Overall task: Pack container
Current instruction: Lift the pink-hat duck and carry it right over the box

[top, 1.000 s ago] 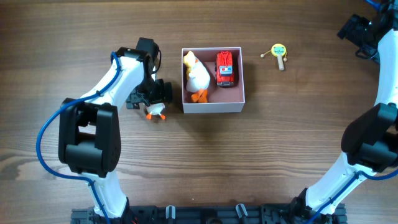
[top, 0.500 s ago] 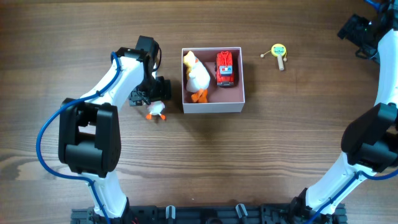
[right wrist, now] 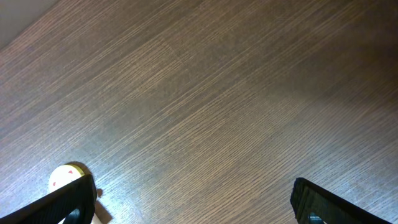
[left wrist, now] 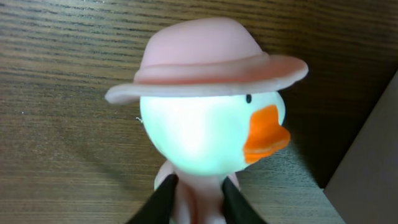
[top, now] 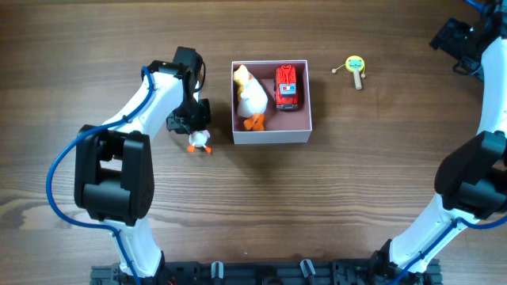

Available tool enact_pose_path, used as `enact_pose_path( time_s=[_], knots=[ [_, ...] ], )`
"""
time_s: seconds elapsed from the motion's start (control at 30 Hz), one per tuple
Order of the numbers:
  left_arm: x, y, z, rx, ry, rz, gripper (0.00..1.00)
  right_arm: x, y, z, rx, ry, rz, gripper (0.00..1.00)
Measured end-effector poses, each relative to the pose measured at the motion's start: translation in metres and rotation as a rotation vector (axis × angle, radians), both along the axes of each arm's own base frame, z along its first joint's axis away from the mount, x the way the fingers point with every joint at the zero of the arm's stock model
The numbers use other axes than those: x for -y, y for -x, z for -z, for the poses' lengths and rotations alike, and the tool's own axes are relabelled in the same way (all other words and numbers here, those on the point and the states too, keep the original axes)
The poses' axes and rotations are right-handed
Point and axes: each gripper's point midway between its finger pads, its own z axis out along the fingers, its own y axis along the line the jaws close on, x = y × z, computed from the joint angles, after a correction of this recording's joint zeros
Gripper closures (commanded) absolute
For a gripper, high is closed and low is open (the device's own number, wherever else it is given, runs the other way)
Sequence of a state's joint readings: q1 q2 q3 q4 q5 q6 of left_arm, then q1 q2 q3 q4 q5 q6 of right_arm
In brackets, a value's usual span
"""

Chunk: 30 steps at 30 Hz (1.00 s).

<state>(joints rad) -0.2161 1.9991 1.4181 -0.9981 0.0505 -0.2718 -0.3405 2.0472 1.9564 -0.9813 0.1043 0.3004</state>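
The container (top: 272, 135), a white-walled box with a pink inside, sits at the table's middle and holds a white goose toy (top: 252, 96) and a red toy car (top: 287, 87). Just left of it lies a small white duck toy (top: 199, 142) with a pink hat and orange beak (left wrist: 205, 124). My left gripper (top: 192, 123) is shut on the duck's body, its black fingers (left wrist: 163, 199) pressed to both sides (left wrist: 198, 199). The container's wall (left wrist: 373, 168) shows at the right edge of the left wrist view. My right gripper (right wrist: 193, 205) hangs open over bare wood at the far upper right (top: 459, 39).
A small yellow toy with a wooden handle (top: 356, 66) lies right of the container, also visible at the lower left of the right wrist view (right wrist: 65, 177). The arms' bases stand along the front edge.
My left gripper's fingers have closed from wide open onto the small duck toy. The duck has shifted slightly. The right arm has not moved.
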Motion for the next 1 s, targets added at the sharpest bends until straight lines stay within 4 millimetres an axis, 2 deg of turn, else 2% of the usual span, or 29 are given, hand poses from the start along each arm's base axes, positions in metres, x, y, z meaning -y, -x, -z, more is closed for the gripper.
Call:
enact_pose_path(
  time_s=[0.17, 0.3, 0.33, 0.43, 0.5, 0.6, 0.7, 0.77, 1.0],
  knots=[
    [-0.001, 0.003, -0.003, -0.018, -0.004, 0.0, 0.86, 0.0, 0.0, 0.0, 0.0, 0.0, 0.0, 0.0],
    [0.002, -0.009, -0.022, 0.009, 0.002, 0.0, 0.86, 0.0, 0.0, 0.0, 0.0, 0.0, 0.0, 0.0],
    [0.007, -0.031, -0.047, 0.078, 0.017, 0.0, 0.86, 0.0, 0.0, 0.0, 0.0, 0.0, 0.0, 0.0],
    [0.01, -0.047, -0.079, 0.134, 0.029, 0.013, 0.87, 0.0, 0.0, 0.0, 0.001, 0.0, 0.0, 0.0],
    [0.015, -0.065, -0.111, 0.22, 0.046, 0.025, 0.92, 0.0, 0.0, 0.0, 0.0, 0.0, 0.0, 0.0],
    [0.02, -0.076, -0.146, 0.309, 0.067, 0.039, 0.95, 0.0, 0.0, 0.0, 0.0, 0.0, 0.0, 0.0],
    [0.031, -0.073, -0.172, 0.364, 0.101, 0.067, 0.96, 0.0, 0.0, 0.0, 0.0, 0.0, 0.0, 0.0],
    [0.043, -0.066, -0.18, 0.371, 0.128, 0.093, 0.96, 0.0, 0.0, 0.0, 0.0, 0.0, 0.0, 0.0],
    [0.097, -0.038, -0.184, 0.337, 0.218, 0.27, 0.94, 0.0, 0.0, 0.0, 0.0, 0.0, 0.0, 0.0]
  ],
)
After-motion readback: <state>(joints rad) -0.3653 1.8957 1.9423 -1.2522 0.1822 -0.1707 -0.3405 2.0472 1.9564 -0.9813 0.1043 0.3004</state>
